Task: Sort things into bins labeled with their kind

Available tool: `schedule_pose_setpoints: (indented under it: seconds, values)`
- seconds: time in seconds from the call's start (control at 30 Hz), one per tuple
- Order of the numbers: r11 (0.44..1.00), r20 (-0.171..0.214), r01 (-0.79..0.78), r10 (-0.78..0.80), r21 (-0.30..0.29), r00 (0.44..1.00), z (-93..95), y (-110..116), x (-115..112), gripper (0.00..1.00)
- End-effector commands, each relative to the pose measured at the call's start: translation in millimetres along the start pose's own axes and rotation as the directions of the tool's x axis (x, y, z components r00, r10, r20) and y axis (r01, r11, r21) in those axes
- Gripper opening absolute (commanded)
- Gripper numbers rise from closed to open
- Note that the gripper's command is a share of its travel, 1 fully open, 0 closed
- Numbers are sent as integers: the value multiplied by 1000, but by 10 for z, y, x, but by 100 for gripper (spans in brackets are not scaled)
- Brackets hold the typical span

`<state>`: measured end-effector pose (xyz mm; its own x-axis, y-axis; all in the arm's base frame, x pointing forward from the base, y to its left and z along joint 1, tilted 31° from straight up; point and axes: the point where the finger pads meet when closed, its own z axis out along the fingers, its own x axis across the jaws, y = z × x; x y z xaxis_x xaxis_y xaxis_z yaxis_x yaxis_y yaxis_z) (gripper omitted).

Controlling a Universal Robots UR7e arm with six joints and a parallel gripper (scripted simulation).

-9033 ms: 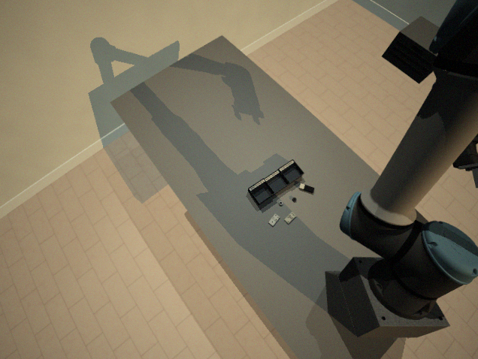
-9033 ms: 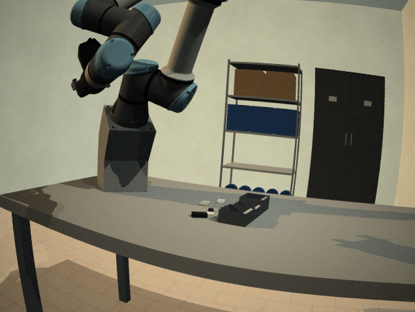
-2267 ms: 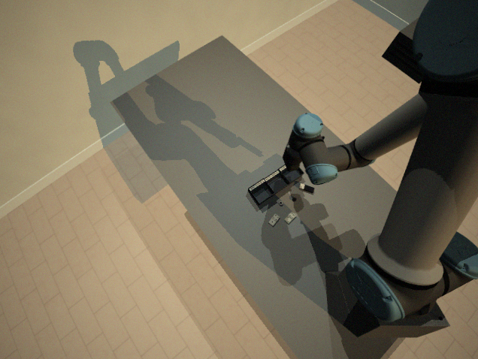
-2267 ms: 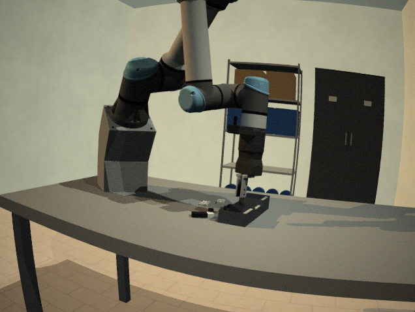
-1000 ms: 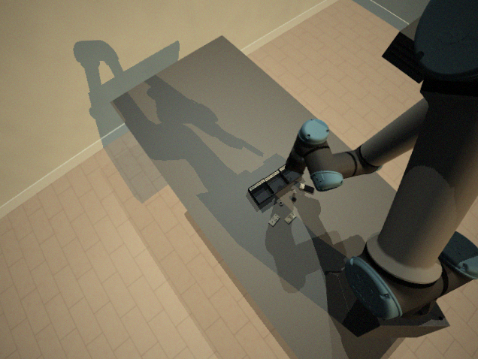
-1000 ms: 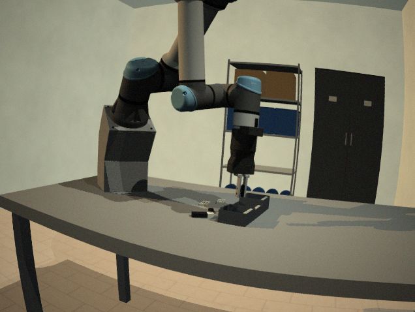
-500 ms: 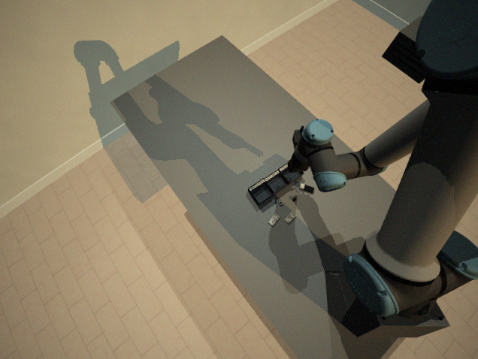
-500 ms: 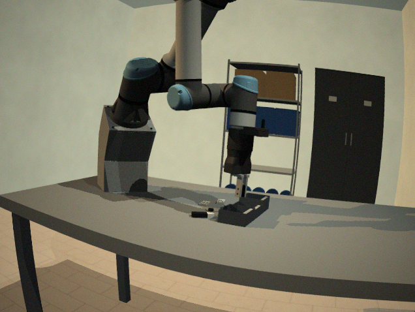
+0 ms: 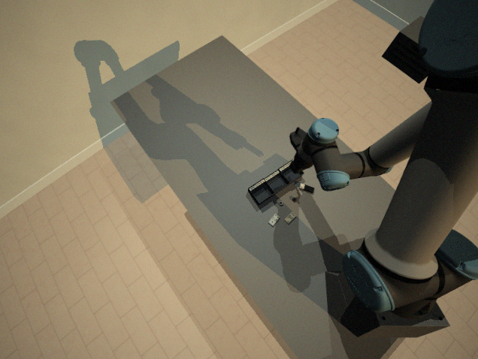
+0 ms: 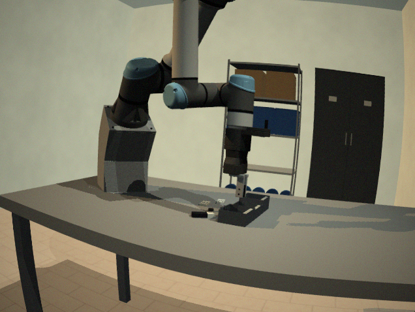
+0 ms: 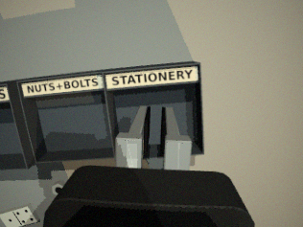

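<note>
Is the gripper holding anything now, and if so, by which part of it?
It is holding nothing. The gripper hangs over the stationery bin with its fingers close together, and the narrow gap between them shows only the bin's floor.

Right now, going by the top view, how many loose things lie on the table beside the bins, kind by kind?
Pale flat plates: 2
Small dark pieces: 2
Black-and-white stick: 1
Total: 5
</note>
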<state>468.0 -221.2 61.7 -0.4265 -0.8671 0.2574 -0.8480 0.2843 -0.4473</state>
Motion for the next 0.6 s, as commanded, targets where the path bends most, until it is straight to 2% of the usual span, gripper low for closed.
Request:
schedule_pose_setpoints:
  seconds: [0.0,0.5,0.57]
  values:
    - [996,14,84,-84,6,996,-3,-4,2,31]
    - [996,14,84,-84,6,996,369,-6,-3,31]
    - [996,14,84,-84,6,996,369,-6,-3,31]
